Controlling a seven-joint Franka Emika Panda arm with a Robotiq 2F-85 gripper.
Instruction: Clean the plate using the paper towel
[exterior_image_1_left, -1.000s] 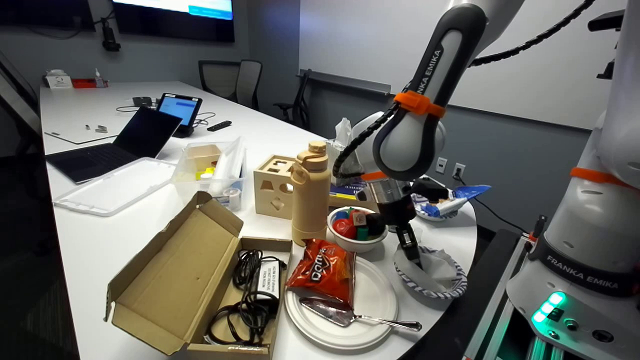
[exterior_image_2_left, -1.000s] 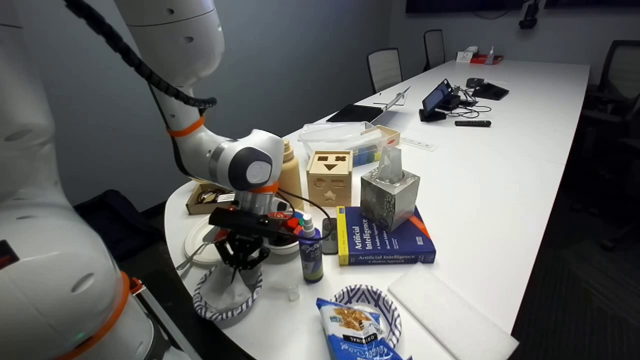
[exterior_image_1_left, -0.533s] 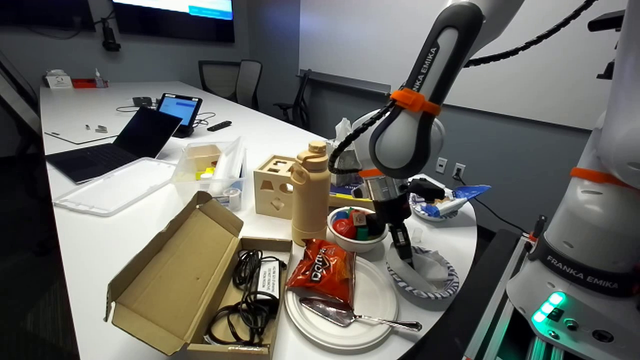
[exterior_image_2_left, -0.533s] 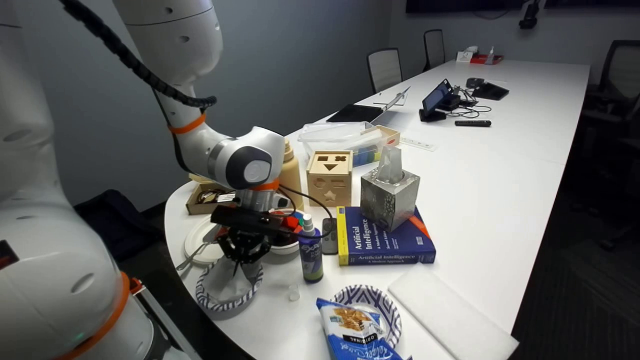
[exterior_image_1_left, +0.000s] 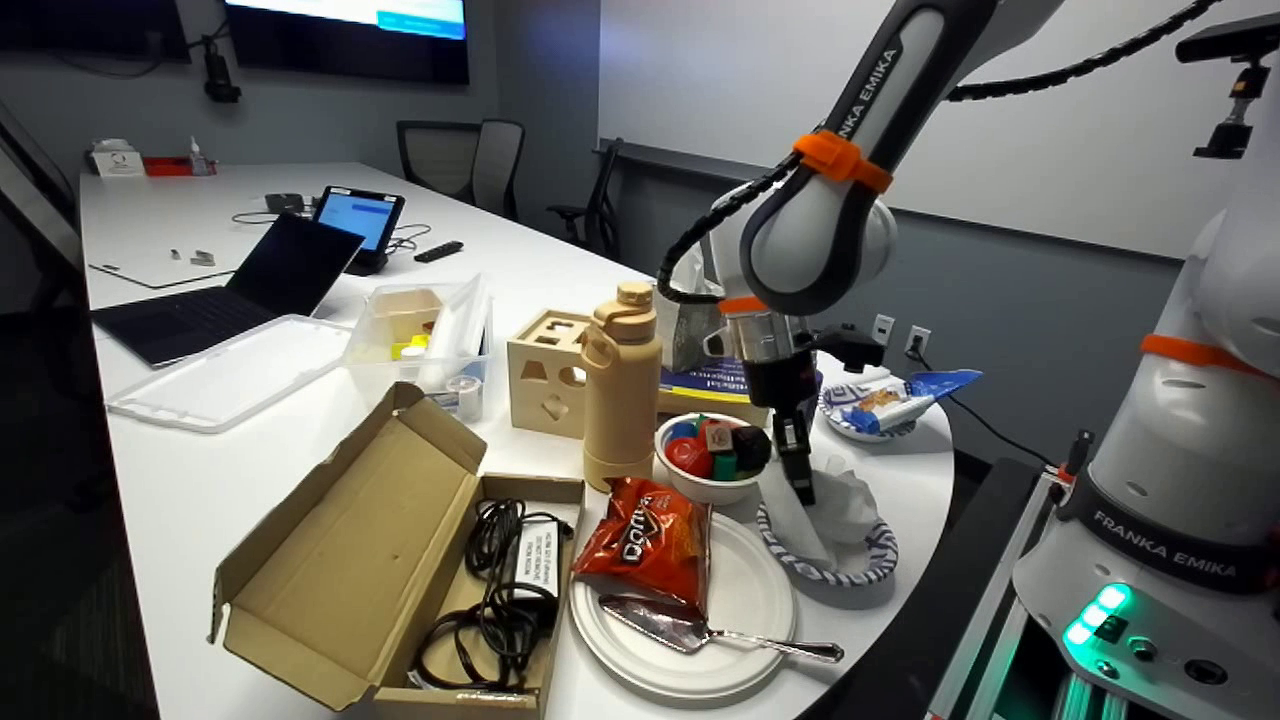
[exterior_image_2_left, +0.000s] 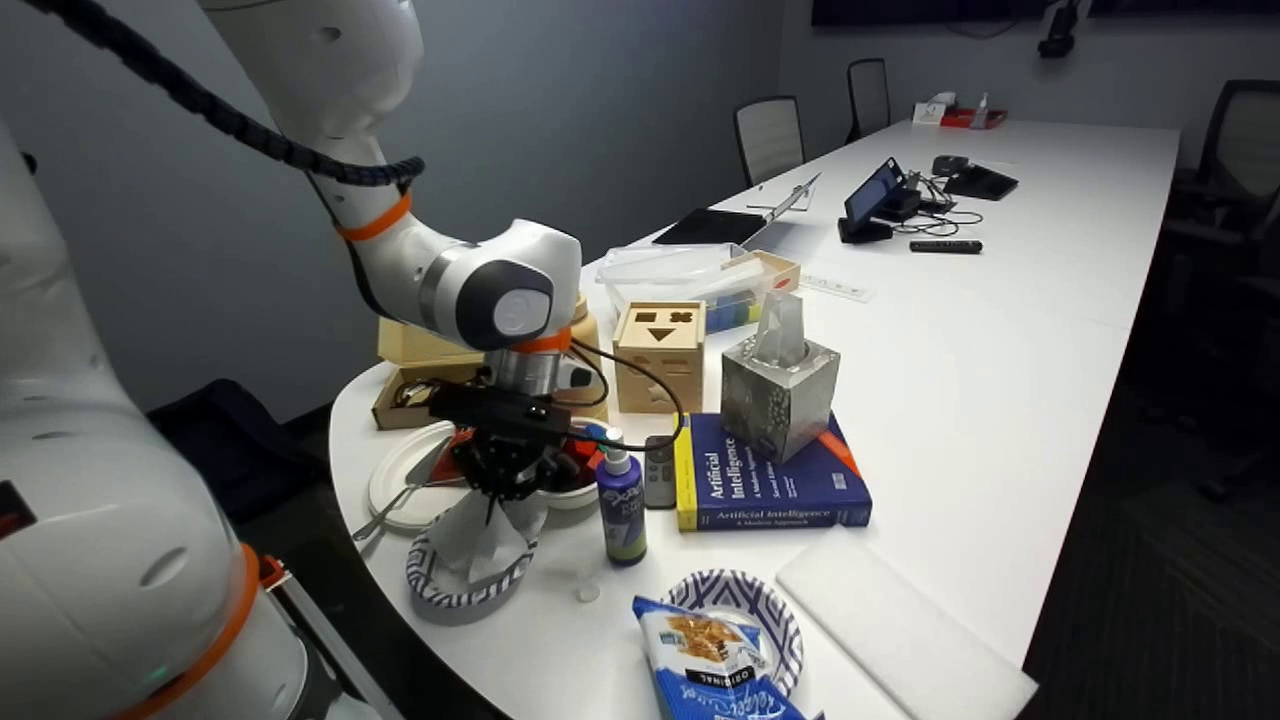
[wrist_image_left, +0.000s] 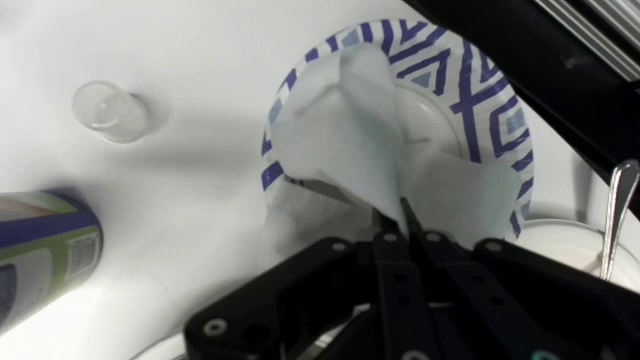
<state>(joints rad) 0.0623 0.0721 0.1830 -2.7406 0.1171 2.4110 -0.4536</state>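
Note:
The plate, small and round with a blue-and-white patterned rim, sits near the table's edge in both exterior views (exterior_image_1_left: 880, 565) (exterior_image_2_left: 430, 592) and in the wrist view (wrist_image_left: 480, 100). My gripper (exterior_image_1_left: 803, 497) is above it, pointing down, and also shows in an exterior view (exterior_image_2_left: 490, 518) and the wrist view (wrist_image_left: 392, 220). It is shut on the crumpled white paper towel (wrist_image_left: 340, 130), pinching one fold. The paper towel (exterior_image_1_left: 845, 510) hangs from the fingertips, spreads over the plate and hides much of its middle; it also shows in an exterior view (exterior_image_2_left: 480, 545).
A white plate (exterior_image_1_left: 770, 600) with a red snack bag (exterior_image_1_left: 650, 545) and a cake server lies beside it. A bowl of blocks (exterior_image_1_left: 712, 490), a spray bottle (exterior_image_2_left: 622, 505) and a small clear cap (wrist_image_left: 110, 112) are close. Another patterned plate (exterior_image_2_left: 785, 630) holds a blue bag.
My gripper has risen and shifted away from the robot base, drawing the paper towel up into a peak. The plate has slid a little the same way.

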